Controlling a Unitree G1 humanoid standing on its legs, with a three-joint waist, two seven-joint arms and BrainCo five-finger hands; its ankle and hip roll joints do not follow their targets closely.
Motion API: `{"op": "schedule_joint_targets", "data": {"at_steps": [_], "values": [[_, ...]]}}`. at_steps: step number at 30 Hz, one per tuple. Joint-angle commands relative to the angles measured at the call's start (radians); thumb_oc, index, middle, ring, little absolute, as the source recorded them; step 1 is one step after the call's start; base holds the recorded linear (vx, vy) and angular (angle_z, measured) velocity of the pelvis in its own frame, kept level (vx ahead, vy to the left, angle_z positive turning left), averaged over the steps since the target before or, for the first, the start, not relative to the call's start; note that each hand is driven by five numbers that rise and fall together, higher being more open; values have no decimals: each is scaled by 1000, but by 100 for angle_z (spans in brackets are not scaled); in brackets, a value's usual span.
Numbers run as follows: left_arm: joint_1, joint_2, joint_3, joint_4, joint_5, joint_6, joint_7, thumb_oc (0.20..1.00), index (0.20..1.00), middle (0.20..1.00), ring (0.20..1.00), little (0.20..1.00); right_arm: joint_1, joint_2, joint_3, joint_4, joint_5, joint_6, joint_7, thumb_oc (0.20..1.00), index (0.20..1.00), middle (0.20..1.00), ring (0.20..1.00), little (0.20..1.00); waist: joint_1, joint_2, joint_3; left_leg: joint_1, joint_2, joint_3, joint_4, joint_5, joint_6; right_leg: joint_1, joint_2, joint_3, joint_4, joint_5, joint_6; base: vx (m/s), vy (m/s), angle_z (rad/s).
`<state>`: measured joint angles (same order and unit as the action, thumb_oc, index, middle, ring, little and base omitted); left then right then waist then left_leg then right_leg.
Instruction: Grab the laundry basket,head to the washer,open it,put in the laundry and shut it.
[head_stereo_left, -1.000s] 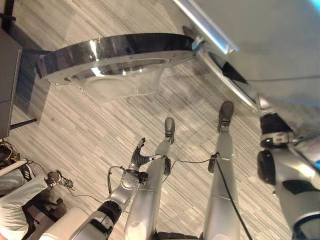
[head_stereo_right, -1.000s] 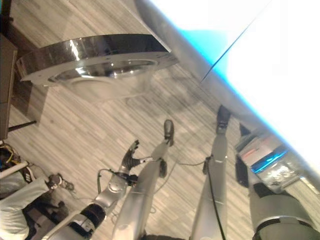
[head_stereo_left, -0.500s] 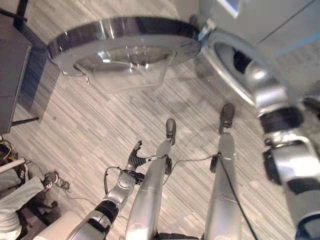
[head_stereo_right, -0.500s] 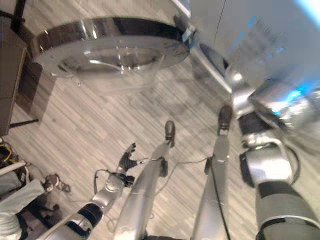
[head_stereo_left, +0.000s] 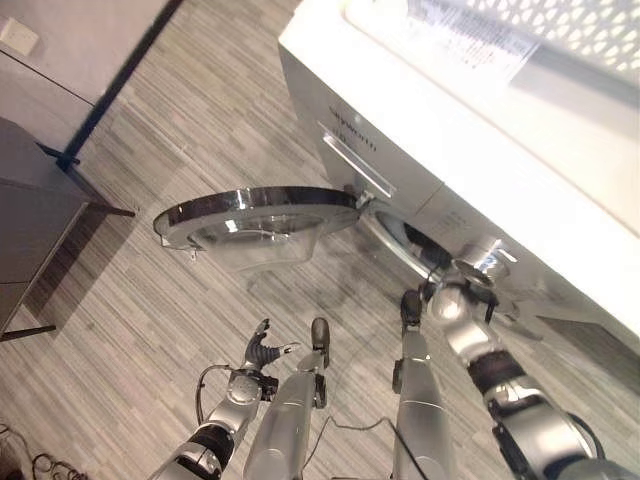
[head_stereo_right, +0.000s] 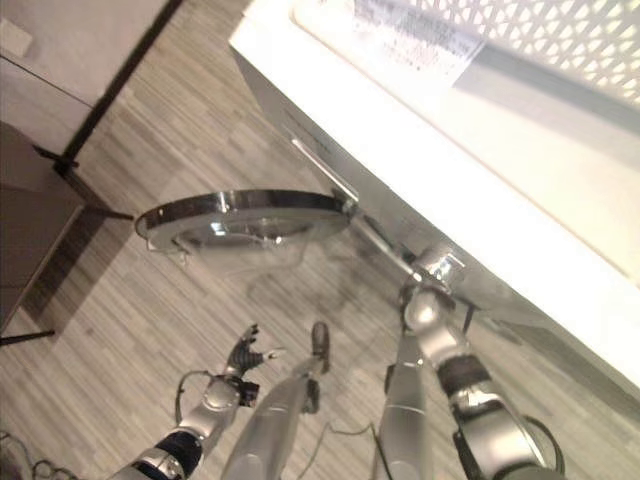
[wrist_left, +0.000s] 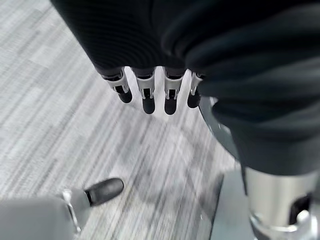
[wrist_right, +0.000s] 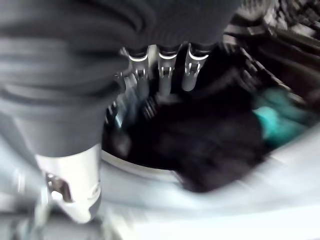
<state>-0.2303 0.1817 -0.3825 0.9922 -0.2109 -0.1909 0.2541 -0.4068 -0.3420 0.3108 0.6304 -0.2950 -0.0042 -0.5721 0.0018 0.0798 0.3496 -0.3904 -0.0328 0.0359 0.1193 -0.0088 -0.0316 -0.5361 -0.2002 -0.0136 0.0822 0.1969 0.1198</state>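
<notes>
The white washer (head_stereo_left: 400, 130) stands at the right with its round glass door (head_stereo_left: 260, 215) swung wide open. My right arm reaches to the drum opening (head_stereo_left: 425, 255). In the right wrist view my right hand (wrist_right: 160, 70) points straight-fingered into the dark drum, over dark laundry (wrist_right: 200, 145) and a teal cloth (wrist_right: 277, 122); I see nothing in its fingers. A white perforated laundry basket (head_stereo_left: 570, 30) sits on top of the washer. My left hand (head_stereo_left: 262, 350) hangs low beside me, open and empty, its fingers (wrist_left: 145, 95) straight over the floor.
A grey cabinet (head_stereo_left: 30, 230) stands on thin black legs at the far left. Striped grey floor (head_stereo_left: 150, 320) lies between it and the washer, under the open door. A printed sheet (head_stereo_left: 470, 45) lies on the washer top by the basket.
The camera has tilted up, bringing the washer top and the basket into view. My right arm has moved across to the drum opening. The left hand stays low.
</notes>
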Motion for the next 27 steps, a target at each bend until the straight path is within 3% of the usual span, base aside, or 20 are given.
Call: {"op": "schedule_joint_targets", "data": {"at_steps": [1, 8, 13, 18, 19, 20, 27], "values": [[71, 1, 46, 61, 55, 14, -15, 1000, 1000, 1000, 1000, 1000, 128, -41, -11, -21, 20, -51, 86, 1000, 1000, 1000, 1000, 1000, -32, -22, -43, 45, 43, -25, 0, -64, -13, 146, -6, -47, -6, -131, 29, 72, -30, -8], [139, 13, 130, 189, 129, 28, -44, 1000, 1000, 1000, 1000, 1000, 284, -61, 50, 92, -73, -56, 213, 1000, 1000, 1000, 1000, 1000, -34, -58, -128, 208, 70, -11, -60, -71, -18, 305, 10, -60, -80, -135, 34, 122, -36, -8], [174, 24, 172, 266, 173, 41, -71, 1000, 1000, 1000, 1000, 1000, 317, -4, 35, 365, -30, -36, 263, 1000, 1000, 1000, 1000, 1000, -22, -64, -197, 302, 75, 0, -108, -66, -19, 385, 17, -65, -114, -136, 36, 93, -32, -16], [187, 38, 197, 288, 185, 45, -88, 1000, 1000, 1000, 1000, 1000, 341, 24, 31, 537, -11, -18, 319, 1000, 1000, 1000, 1000, 1000, -13, -68, -227, 348, 76, -13, -133, -59, -20, 434, 18, -79, -120, -148, 34, 65, -48, 8], [190, 42, 202, 291, 188, 46, -96, 1000, 1000, 1000, 1000, 1000, 347, 32, 19, 597, 6, -14, 342, 1000, 1000, 1000, 1000, 1000, -11, -68, -235, 358, 77, -19, -139, -57, -20, 446, 20, -85, -122, -151, 33, 119, -82, 33], [201, 49, 208, 314, 193, 55, -126, 1000, 1000, 1000, 1000, 1000, 368, 35, -80, 740, 104, 8, 385, 1000, 1000, 1000, 1000, 1000, -7, -67, -265, 383, 79, -32, -157, -53, -20, 478, 23, -99, -132, -158, 32, 107, -78, 21], [215, 59, 218, 357, 192, 89, -193, 1000, 1000, 1000, 1000, 1000, 395, -35, -280, 916, 271, 54, 466, 1000, 1000, 1000, 1000, 1000, -12, -64, -316, 424, 89, -41, -180, -52, -24, 528, 31, -118, -148, -166, 30, 50, -39, 12]]}}
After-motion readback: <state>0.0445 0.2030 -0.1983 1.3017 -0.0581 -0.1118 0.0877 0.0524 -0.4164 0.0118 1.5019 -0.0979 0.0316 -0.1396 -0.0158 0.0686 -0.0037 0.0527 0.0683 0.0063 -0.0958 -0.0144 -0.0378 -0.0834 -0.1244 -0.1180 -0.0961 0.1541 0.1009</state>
